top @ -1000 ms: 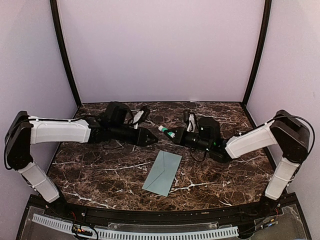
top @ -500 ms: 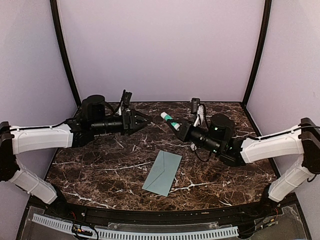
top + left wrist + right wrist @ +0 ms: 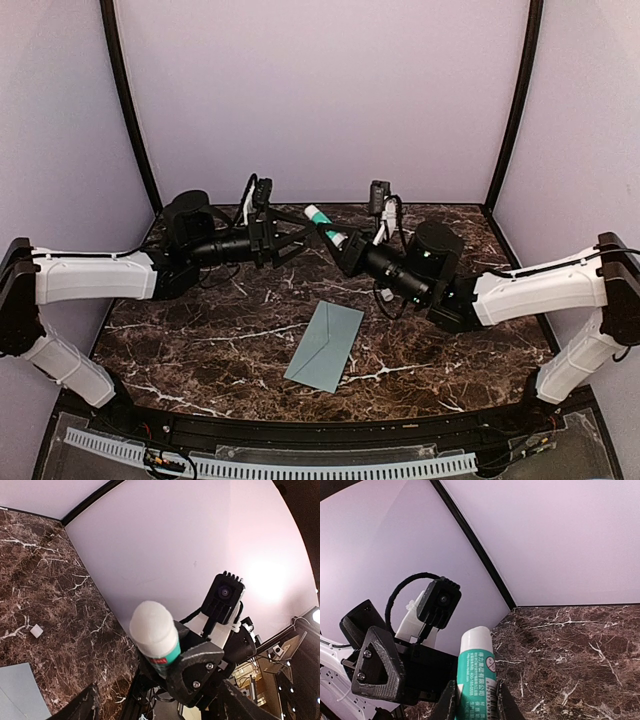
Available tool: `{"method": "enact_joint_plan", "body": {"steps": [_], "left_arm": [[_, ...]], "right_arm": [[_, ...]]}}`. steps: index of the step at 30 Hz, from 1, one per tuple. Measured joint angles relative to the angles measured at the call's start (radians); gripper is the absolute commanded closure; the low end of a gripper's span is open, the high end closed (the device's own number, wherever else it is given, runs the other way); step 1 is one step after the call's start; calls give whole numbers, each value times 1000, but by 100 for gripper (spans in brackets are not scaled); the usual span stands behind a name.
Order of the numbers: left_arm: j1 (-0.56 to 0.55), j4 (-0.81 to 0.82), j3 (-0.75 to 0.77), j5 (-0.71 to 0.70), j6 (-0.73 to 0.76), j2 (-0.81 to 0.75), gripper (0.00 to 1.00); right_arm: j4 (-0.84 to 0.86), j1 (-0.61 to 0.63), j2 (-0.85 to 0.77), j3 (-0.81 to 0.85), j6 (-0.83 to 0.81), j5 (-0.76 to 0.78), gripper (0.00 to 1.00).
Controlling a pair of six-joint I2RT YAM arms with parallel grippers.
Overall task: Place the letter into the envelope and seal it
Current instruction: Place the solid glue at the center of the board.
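Both arms stretched inward above the marble table (image 3: 200,340), tips facing across the glue stick (image 3: 322,226). The right gripper (image 3: 343,248) clamped the stick; the left gripper (image 3: 298,236) gaped wide just left of it; the envelope (image 3: 325,345) lay flat below the stick, toward the bases. Left wrist: the stick's cap faced the lens between widely parted fingers (image 3: 89,706). Right wrist: fingers (image 3: 449,705) pinched the stick.

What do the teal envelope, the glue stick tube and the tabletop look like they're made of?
Envelope: probably matte paper; it lies thin and flat with crisp edges.
Glue stick: smooth plastic, it seems; a rounded white end and a teal printed label.
Tabletop: dark brown marble pattern with white veins; whether it is real stone or a printed laminate, I cannot tell.
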Motion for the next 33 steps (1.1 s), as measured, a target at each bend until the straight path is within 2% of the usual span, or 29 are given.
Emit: {"method": "enact_joint_plan", "body": {"steps": [5, 15, 18, 25, 27, 30, 33], "left_arm": [[-7, 53, 2, -1, -49, 42, 24], [-7, 120, 5, -42, -102, 55, 55], [-7, 131, 5, -54, -115, 55, 61], [-7, 140, 6, -63, -126, 58, 79], [-7, 142, 6, -64, -134, 59, 85], [-7, 143, 6, -64, -134, 59, 91], [-6, 134, 6, -79, -110, 59, 92]], "right_arm": [[1, 24, 15, 12, -36, 4, 88], [0, 44, 32, 22, -75, 20, 88], [-1, 48, 35, 23, -84, 23, 88], [-15, 61, 37, 32, -116, 35, 87], [-18, 65, 37, 34, -121, 40, 79], [-20, 66, 37, 34, -126, 45, 56], [-32, 70, 37, 34, -119, 53, 33]]}}
